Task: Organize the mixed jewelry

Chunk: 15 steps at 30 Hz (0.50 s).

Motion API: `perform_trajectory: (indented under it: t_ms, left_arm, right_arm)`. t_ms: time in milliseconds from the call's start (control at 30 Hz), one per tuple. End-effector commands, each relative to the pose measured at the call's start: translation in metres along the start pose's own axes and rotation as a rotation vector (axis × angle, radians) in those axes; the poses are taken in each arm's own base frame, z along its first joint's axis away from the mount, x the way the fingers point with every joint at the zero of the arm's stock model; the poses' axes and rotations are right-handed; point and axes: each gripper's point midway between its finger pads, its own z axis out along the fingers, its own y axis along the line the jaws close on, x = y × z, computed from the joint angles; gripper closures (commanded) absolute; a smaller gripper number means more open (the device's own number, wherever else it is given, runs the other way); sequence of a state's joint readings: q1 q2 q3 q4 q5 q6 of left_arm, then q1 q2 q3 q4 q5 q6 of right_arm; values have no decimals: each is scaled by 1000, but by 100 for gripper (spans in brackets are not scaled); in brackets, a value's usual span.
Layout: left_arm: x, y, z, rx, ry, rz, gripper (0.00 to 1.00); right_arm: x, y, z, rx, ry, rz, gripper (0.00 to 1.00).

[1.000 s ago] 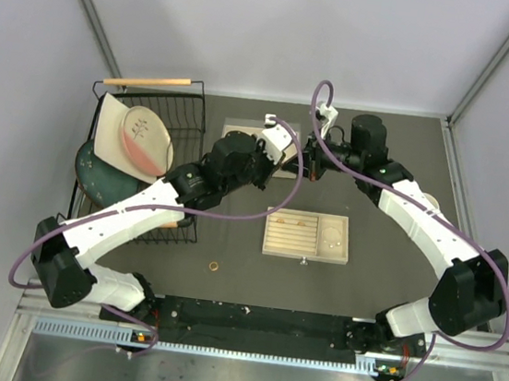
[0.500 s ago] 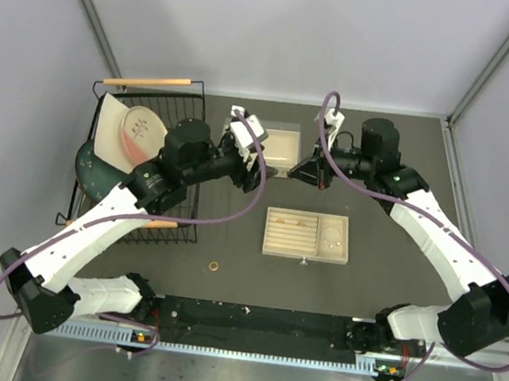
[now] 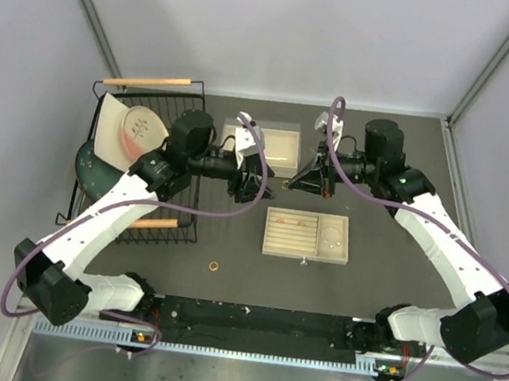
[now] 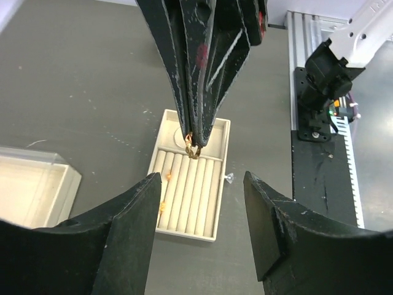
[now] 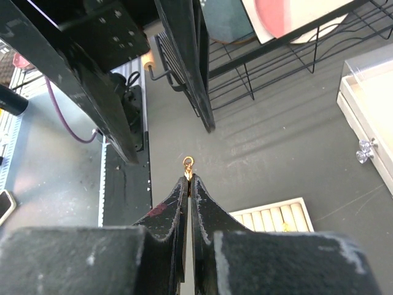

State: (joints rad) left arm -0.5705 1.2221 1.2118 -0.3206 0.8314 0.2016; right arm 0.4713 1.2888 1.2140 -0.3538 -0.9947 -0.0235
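1. The left claw (image 4: 191, 140) has its fingers apart, holding nothing and clear of the dark worktop (image 5: 276, 153).
2. The right claw (image 5: 188, 179) is clamped on a gold ring, the right-held ring (image 5: 188, 163), which pokes out past its tips in the air.
3. From above, the two claws point at each other, near but not touching, just beyond the far edge of the beige slotted tray (image 4: 199, 196).
4. Two stored rings (image 4: 167, 177) sit in the tray's slots on one side.
5. A loose ring (image 3: 214, 265) lies on the worktop, on the near-left side of the tray and well apart from both claws.
6. A small clear knob (image 3: 302, 261) lies just beside the tray's near edge.
7. A clear lidded box (image 3: 269, 144) sits behind the claws, and a wire dish rack (image 3: 150, 94) holding plates stands at the left.
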Motion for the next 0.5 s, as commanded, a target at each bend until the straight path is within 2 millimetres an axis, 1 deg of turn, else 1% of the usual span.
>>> perform_trajectory:
  t_ms: [0, 133, 267, 300, 467]
  left_arm:
    - [-9, -10, 3, 92, -24, 30, 39]
    - [-9, -7, 6, 96, -28, 20, 42]
    - [-14, -9, 8, 120, -41, 6, 48]
    - [-15, -9, 9, 123, -45, 7, 50]
    - [-16, -7, 12, 132, -49, -8, 53]
  right_arm:
    - [-32, 26, -6, -61, -54, -111, 100]
    - [-32, 26, -6, -59, -57, -112, 100]
    - [-31, 25, -5, -57, -57, -112, 100]
    - [-30, 26, -4, -59, -56, -113, 100]
    - [-28, 25, -2, -55, -54, -116, 100]
